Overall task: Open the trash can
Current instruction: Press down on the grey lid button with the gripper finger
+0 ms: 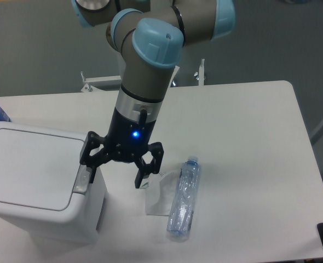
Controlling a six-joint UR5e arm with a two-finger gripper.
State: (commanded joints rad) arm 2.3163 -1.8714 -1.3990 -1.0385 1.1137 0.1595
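Jaws stand spread and hold nothing, one finger (90, 167) right over the grey latch (84, 179) at the lid's right edge, the other hanging clear above the desk (249, 142). Trash can (38, 186) sits closed at the desk's left front; the latch lies directly beneath, so the move is probably a short downward press.
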